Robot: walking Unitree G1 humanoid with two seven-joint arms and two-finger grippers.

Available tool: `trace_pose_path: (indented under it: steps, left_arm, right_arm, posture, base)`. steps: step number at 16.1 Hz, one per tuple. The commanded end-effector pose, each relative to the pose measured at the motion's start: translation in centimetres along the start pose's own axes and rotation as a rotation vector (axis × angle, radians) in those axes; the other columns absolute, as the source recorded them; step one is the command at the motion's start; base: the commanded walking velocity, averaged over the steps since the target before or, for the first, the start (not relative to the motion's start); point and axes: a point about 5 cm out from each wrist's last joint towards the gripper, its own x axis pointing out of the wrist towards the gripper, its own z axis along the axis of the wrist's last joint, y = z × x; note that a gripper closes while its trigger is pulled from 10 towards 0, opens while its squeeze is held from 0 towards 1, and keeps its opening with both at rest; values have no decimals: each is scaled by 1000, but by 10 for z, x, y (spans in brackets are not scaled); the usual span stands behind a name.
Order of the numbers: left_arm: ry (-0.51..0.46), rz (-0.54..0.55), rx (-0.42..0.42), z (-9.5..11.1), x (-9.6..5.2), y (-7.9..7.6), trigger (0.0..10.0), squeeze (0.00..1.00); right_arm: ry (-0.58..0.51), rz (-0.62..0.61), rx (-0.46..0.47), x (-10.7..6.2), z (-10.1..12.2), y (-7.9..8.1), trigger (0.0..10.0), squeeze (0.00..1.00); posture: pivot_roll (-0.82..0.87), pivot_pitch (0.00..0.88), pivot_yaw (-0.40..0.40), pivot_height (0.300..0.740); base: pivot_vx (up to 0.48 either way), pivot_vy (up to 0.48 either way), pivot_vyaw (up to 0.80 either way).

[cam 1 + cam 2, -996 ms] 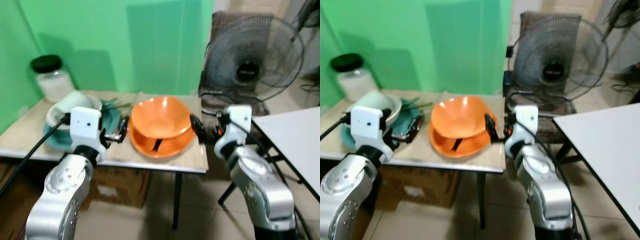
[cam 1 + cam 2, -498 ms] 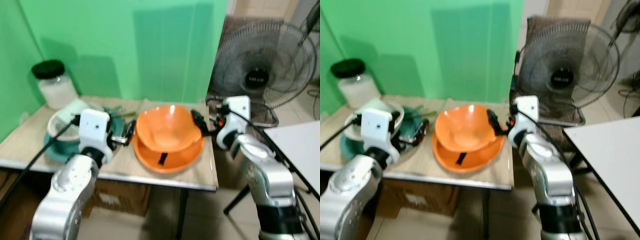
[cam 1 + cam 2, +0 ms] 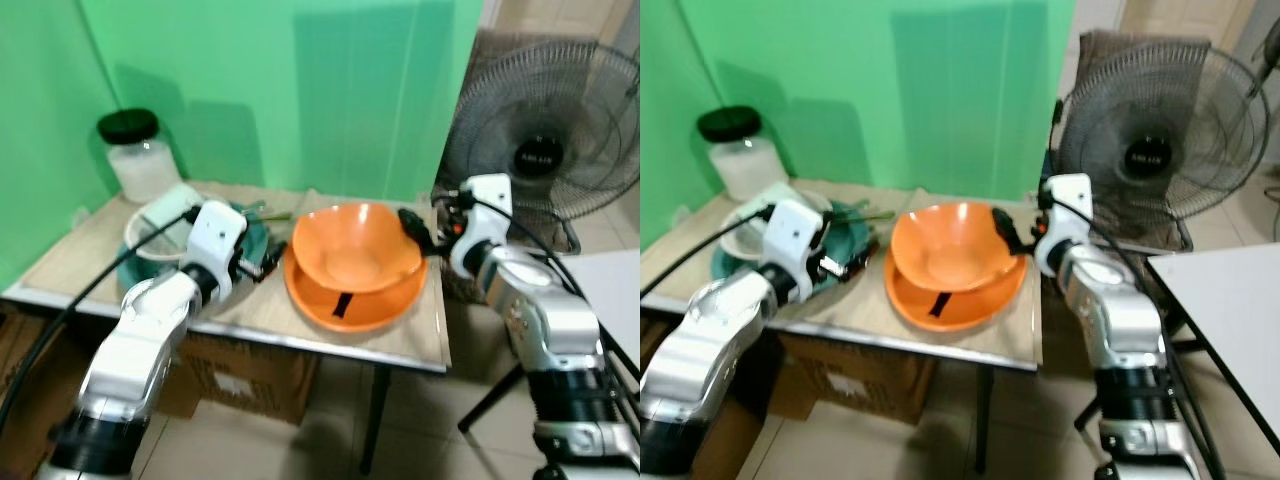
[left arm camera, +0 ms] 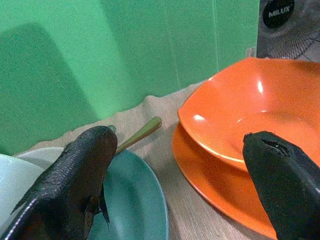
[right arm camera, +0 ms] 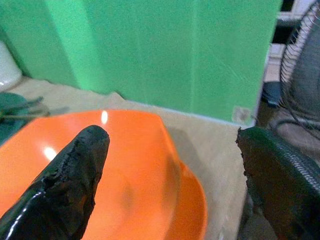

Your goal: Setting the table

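An orange bowl [image 3: 355,255] sits nested in a wider orange dish [image 3: 352,305] on the wooden table [image 3: 420,345]. A black strip [image 3: 342,305] lies on the dish's front wall. My left gripper [image 3: 264,262] is open just left of the orange stack, over the edge of a teal plate [image 3: 252,232]. In its wrist view the fingers [image 4: 75,180] stand wide apart, with the plate [image 4: 135,200] and the bowl [image 4: 245,115] between them. My right gripper [image 3: 418,230] is open at the bowl's right rim; its wrist view shows the bowl [image 5: 135,165] below it.
A white bowl [image 3: 150,222] rests on the teal plate, with thin gold cutlery [image 4: 140,132] to the right of it. A black-lidded jar [image 3: 140,160] stands at the back left. A floor fan [image 3: 545,150] and a white table [image 3: 625,290] are to the right; a cardboard box [image 3: 240,375] sits under the table.
The whole picture has shifted as the camera moved, and both arms now reach further out. Both grippers stay open on either side of the orange bowl. Nothing on the table has moved.
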Motion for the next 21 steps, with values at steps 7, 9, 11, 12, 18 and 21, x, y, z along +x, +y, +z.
trace_pose_path:
  steps: [7, 9, 11, 12, 18, 21]
  left_arm:
    - [-52, -167, -16, -8, 27, -13, 10000, 0]
    - [-50, -215, -14, -11, 33, -18, 10000, 0]
    - [-46, -234, -8, -13, 40, -19, 10000, 0]
    - [-44, -238, -8, -14, 43, -19, 10000, 0]
    - [-1, -280, 27, -24, 55, -21, 10000, 0]
    - [3, -305, 56, -30, 52, -23, 10000, 0]
  right_arm:
    - [44, -10, 129, 5, 0, -12, 10000, 0]
    - [64, -5, 140, 5, -1, -13, 10000, 0]
    - [60, 9, 172, 5, -1, -14, 10000, 0]
    - [57, 11, 181, 5, 0, -14, 10000, 0]
    - [113, 20, 212, 4, -4, -18, 10000, 0]
    - [153, 16, 269, 3, -9, -25, 10000, 0]
  posture:
    - [-78, 0, 39, 740]
    - [-80, 0, 40, 740]
    - [-84, 0, 43, 740]
    - [-87, 0, 44, 740]
    - [-98, 0, 46, 740]
    - [-96, 0, 43, 740]
  base:
    - [0, 0, 0]
    - [0, 0, 0]
    - [0, 0, 0]
    - [0, 0, 0]
    - [0, 0, 0]
    - [0, 0, 0]
